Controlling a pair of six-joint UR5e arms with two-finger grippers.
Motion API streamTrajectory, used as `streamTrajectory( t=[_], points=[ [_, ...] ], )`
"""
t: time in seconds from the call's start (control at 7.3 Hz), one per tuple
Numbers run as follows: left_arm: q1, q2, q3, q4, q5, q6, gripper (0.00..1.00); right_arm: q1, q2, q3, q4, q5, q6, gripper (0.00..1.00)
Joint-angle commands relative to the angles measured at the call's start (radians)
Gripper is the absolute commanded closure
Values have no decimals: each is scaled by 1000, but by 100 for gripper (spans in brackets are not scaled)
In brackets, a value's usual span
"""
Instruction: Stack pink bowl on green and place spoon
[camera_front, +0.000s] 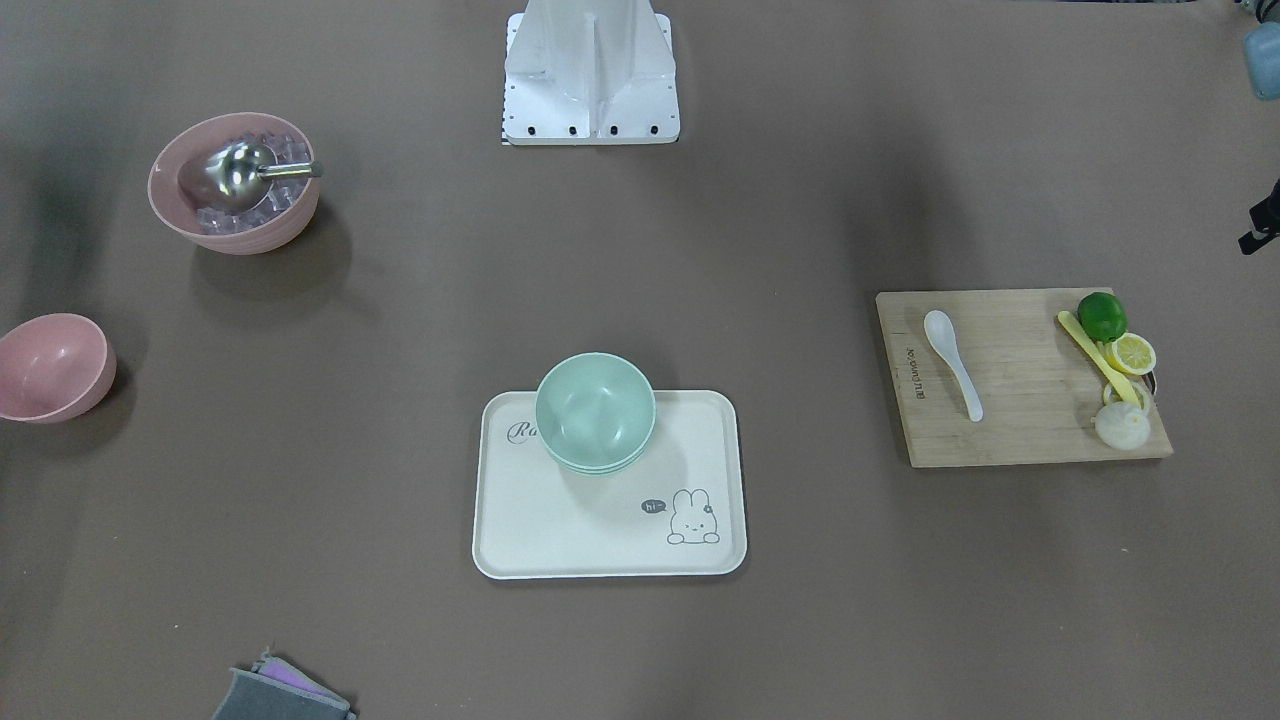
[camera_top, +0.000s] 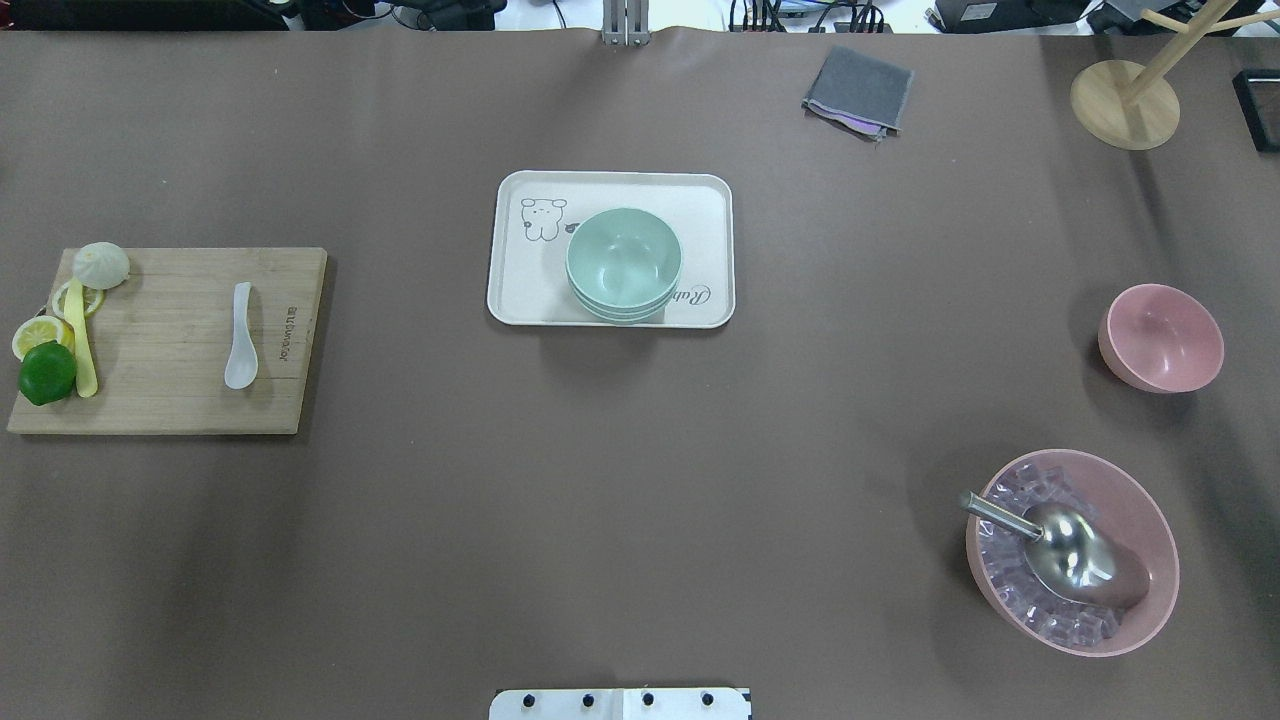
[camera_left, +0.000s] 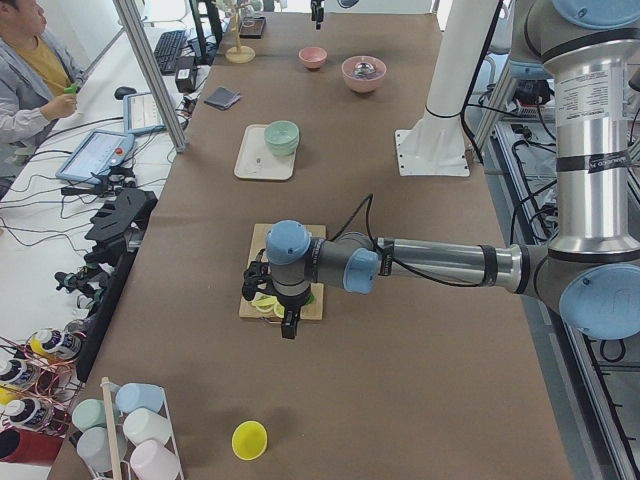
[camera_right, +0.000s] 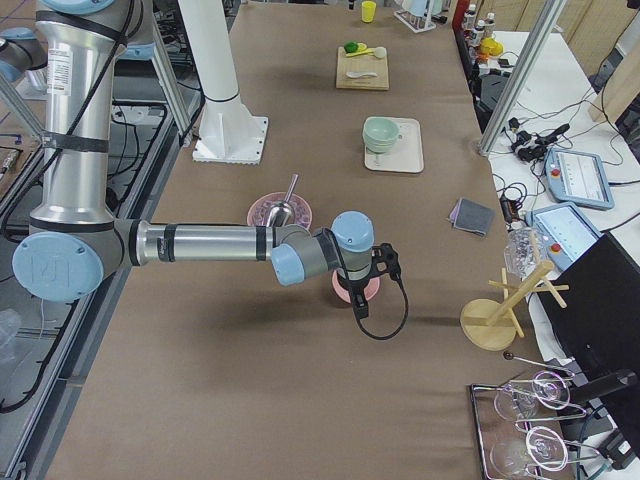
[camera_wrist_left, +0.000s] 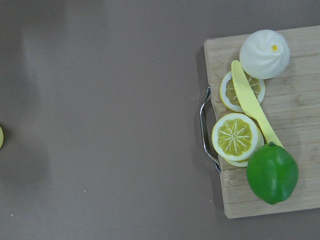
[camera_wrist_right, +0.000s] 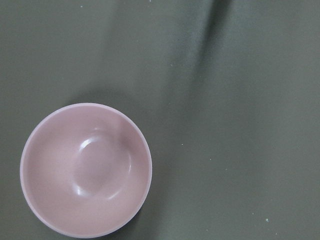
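1. The left fingers (camera_left: 287, 326) hang over the wooden cutting board (camera_top: 170, 330) at the counter's left edge. They show only from the side, so I cannot tell whether they are spread or pressed together. Nothing is seen in them.
2. The right fingers (camera_right: 358, 300) hang above the pink bowl (camera_top: 1161, 337). Again I cannot tell how they are set, and the wrist view shows only the bowl below.
3. That pink bowl stands upright and empty near the counter's right edge. It is small, round and deep, with a smooth, faintly glossy inside.
4. The spoon (camera_top: 241, 338) lies flat on the board. It is white and glossy, a short soup-spoon shape.
5. The green bowls (camera_top: 624, 262), pale mint and nested, sit on a cream tray (camera_top: 610, 185) with rounded corners and a rabbit drawing, mid-counter toward the far edge.
6. Judging from this, no step is done: stacking pink on green and placing the spoon both remain.
7. Also on the board are a lime (camera_wrist_left: 272, 172), lemon slices (camera_wrist_left: 235, 136), a yellow plastic knife (camera_wrist_left: 252, 102) and a white bun (camera_wrist_left: 264, 53).
8. Toward the near right corner a larger ribbed pink bowl (camera_top: 1150, 515) holds clear ice cubes (camera_top: 1012, 492) and a metal scoop (camera_top: 1070, 555).
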Motion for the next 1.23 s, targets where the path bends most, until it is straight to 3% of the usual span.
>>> streamTrajectory(
  t=[0.0, 0.55, 0.82, 1.1],
  points=[
    [0, 2, -13, -2, 3, 0, 2, 1, -7, 4, 2, 2, 6, 0],
    [-2, 15, -4, -5, 2, 5, 2, -1, 14, 8, -15, 13, 63, 0],
    [-2, 17, -10, -5, 2, 3, 2, 12, 92, 13, -174, 14, 48, 0],
    [-2, 20, -2, -5, 2, 8, 2, 24, 123, 14, -253, 10, 44, 0]
  ],
)
